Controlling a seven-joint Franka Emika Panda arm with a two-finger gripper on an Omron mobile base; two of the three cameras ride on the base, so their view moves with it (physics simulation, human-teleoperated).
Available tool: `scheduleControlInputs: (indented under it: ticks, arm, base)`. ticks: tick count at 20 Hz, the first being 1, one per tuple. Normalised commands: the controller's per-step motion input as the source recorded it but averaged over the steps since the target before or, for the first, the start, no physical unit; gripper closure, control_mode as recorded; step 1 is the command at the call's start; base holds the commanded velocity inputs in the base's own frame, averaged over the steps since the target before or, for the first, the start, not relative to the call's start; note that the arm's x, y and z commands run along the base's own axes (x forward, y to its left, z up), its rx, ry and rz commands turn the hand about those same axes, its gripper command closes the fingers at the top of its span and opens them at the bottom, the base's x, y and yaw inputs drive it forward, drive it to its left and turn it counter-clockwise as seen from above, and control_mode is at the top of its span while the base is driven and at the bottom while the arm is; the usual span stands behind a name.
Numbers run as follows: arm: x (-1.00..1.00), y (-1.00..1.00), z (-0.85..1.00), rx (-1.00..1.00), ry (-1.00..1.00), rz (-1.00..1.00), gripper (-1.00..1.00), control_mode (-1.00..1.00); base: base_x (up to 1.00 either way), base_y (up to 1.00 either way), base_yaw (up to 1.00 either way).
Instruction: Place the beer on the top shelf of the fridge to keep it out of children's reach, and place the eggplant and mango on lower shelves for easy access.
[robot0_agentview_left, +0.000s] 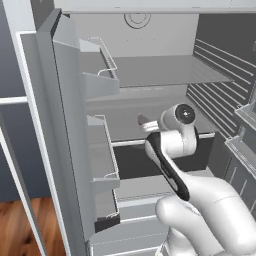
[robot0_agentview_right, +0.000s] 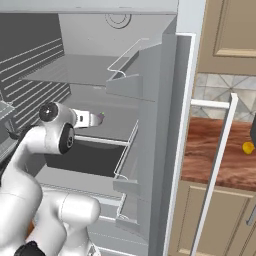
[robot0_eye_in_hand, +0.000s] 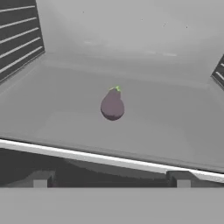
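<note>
Eggplant sits free on a lower shelf, straight ahead of my spread gripper.

In the hand view the gripper (robot0_eye_in_hand: 111, 180) has its two dark fingertips (robot0_eye_in_hand: 40, 179) wide apart with nothing between them, so I read it as empty. The eggplant (robot0_eye_in_hand: 112, 105) lies directly in front of the tool, centred between the tips and beyond the white front rim of the lower shelf (robot0_eye_in_hand: 175, 122), inside the fridge (robot0_agentview_right: 150, 100). Its long axis runs away from me, green stem pointing to the back wall. From the right base view the eggplant (robot0_agentview_right: 99, 118) is just past the hand. I judge the coming move is a straight pull back along that same line, clear of the rim. On the counter to my right, a yellow fruit (robot0_agentview_right: 248, 147), probably the mango, waits.
</note>
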Motion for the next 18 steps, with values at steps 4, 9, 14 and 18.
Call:
scheduleControlInputs:
  ticks: [4,9,14,18]
  arm:
    - [-1.00,0.00,0.33,-0.09,0.17,0.00,-1.00,-1.00]
    - [-0.96,-0.08,0.09,-0.05,0.08,0.03,-1.00,-1.00]
    - [-0.71,-0.03,0.33,-0.01,0.01,0.00,-1.00,-1.00]
    - [-0.56,0.00,0.32,-0.01,0.00,0.00,-1.00,-1.00]
  base:
    - [0.00,0.00,0.00]
    - [0.00,0.00,0.00]
    - [0.00,0.00,0.00]
    - [0.00,0.00,0.00]
